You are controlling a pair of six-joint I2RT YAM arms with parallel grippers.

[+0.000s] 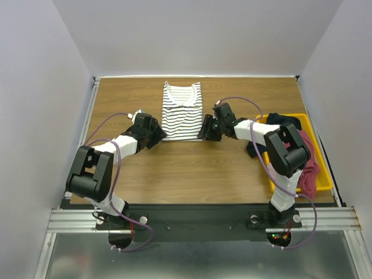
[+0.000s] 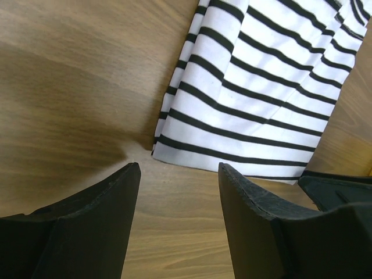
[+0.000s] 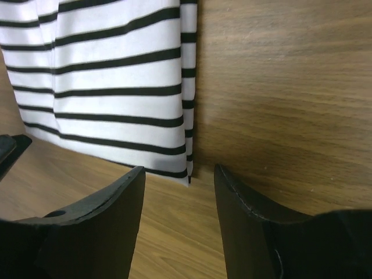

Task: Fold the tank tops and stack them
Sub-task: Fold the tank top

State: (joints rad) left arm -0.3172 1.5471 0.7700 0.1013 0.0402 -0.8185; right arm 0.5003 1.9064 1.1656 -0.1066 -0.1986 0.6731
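Note:
The striped white tank top (image 1: 181, 110) lies flat on the table, sides folded in, neck towards the far edge. My left gripper (image 1: 160, 134) is open just short of its near left corner (image 2: 160, 148); the cloth fills the upper right of the left wrist view (image 2: 256, 99). My right gripper (image 1: 203, 132) is open just short of its near right corner (image 3: 187, 174); the cloth fills the upper left of the right wrist view (image 3: 110, 81). Both grippers hold nothing. The dark red tank top (image 1: 309, 165) lies bunched in the yellow bin.
The yellow bin (image 1: 323, 187) stands at the table's right edge with the red cloth inside and a dark navy cloth (image 1: 285, 121) at its far end. Grey walls close off the table on three sides. The wooden table (image 1: 192, 174) is bare in front of the striped top.

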